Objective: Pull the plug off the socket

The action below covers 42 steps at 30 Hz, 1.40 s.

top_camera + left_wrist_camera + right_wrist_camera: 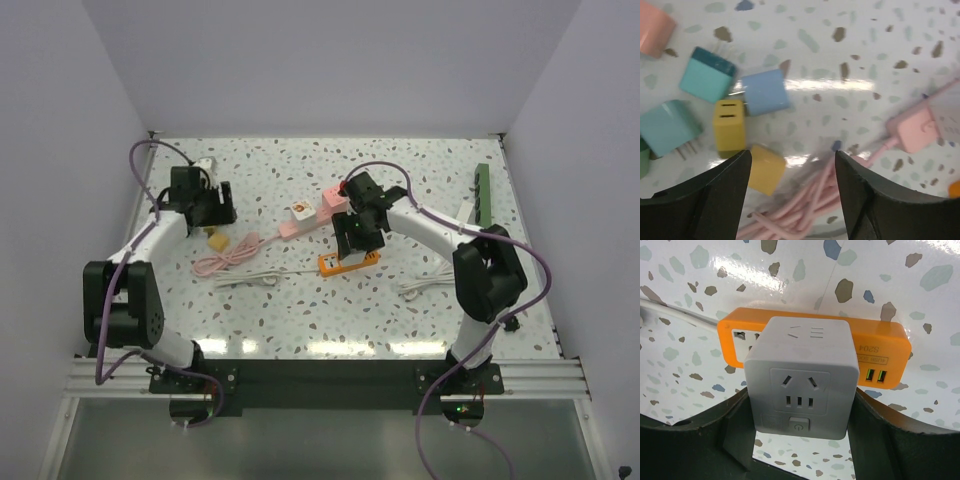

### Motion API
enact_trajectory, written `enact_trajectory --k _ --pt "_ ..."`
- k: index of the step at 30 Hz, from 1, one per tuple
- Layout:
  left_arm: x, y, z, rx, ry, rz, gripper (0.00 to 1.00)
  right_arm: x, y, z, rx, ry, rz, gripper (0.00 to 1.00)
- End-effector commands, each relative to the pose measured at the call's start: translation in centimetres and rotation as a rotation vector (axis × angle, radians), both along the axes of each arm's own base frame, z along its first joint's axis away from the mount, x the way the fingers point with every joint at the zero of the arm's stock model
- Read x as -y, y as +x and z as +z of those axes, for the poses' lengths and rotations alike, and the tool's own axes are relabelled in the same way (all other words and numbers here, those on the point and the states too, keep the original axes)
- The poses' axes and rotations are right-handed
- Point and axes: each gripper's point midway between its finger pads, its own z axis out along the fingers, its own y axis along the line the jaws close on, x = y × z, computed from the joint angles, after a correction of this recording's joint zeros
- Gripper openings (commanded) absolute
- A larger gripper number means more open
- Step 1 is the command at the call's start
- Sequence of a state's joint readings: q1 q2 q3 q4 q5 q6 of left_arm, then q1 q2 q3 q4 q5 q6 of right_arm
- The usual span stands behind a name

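A white cube plug (804,372) with its own sockets and a switch stands against the face of the orange power strip (880,347). Its pins are hidden. My right gripper (802,410) is shut on the cube, one finger on each side. In the top view the right gripper (352,238) hangs just above the orange strip (350,262) at mid-table. My left gripper (792,170) is open and empty above a yellow cube (766,169) and a coiled pink cable (805,200). In the top view the left gripper (213,210) is at the far left.
Loose adapters lie under the left wrist: yellow (729,125), blue (765,91) and teal (707,74). A pink power strip (315,212) lies behind the orange one. White cables (250,277) lie near the front. A green bar (483,195) lies at the right edge.
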State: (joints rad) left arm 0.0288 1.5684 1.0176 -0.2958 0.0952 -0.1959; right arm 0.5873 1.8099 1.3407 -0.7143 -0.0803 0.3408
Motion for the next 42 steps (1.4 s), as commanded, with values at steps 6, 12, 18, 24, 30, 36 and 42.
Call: enact_trajectory --k 6,12,18,24,30,36,42 --pt "12.8 -3.5 4.4 0.13 -0.209 -0.344 1.0 1.2 -0.7 -3.9 -0.103 -0.089 -0.024 0.0" --pt "20.5 -4.6 7.2 0.219 -0.253 -0.549 1.0 -0.9 -0.5 -1.2 -0.083 0.041 -0.017 0.95" --pt "25.3 -4.7 8.8 0.275 -0.219 -0.717 1.0 0.4 1.2 5.4 0.069 0.116 -0.145 0.99" --pt "29.8 -4.1 8.1 0.175 -0.125 -0.755 1.0 8.1 2.2 9.9 0.198 0.136 -0.423 0.99" --pt "34.9 -5.5 5.9 0.075 -0.014 -0.827 1.0 14.3 0.6 8.5 0.17 0.07 -0.598 0.99" --pt "35.4 -6.4 3.6 0.081 0.148 -1.006 1.0 14.5 -0.4 6.6 0.108 0.12 -0.609 0.99" --pt "33.9 -5.5 2.2 0.114 0.308 -1.096 1.0 14.2 -1.2 5.6 0.087 0.135 -0.583 0.99"
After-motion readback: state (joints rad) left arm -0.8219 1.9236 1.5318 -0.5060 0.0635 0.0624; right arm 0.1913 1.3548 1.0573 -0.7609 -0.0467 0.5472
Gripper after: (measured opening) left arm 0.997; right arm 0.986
